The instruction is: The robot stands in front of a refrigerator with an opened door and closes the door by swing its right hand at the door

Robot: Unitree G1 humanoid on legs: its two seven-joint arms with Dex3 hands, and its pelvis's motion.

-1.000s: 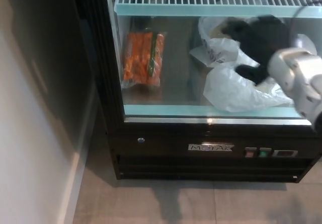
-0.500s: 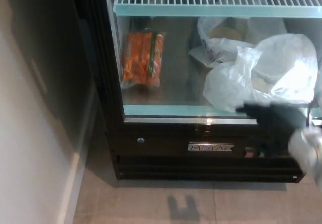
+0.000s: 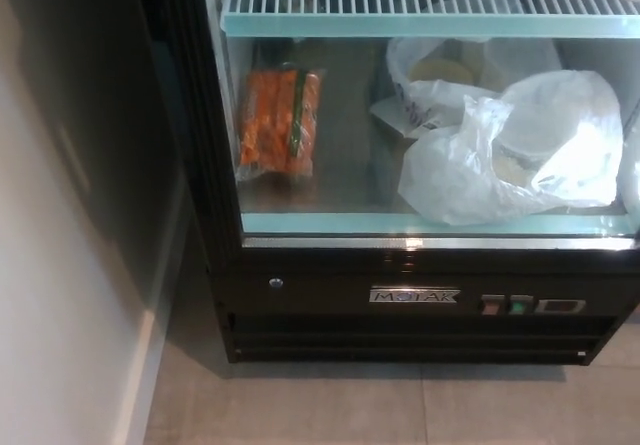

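Grey tiled floor (image 3: 400, 405) fronts the open refrigerator (image 3: 420, 295); carrots (image 3: 278, 120) at ten o'clock, white bags (image 3: 520, 155) at two; neither hand shows, so finger state cannot be told.

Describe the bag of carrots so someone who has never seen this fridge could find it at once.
Start at the black refrigerator and look at its lowest compartment, under the white wire shelf. The bag of carrots lies at the left end of that floor, near the left wall. It is the only orange thing there; its neighbours to the right are crumpled white plastic bags.
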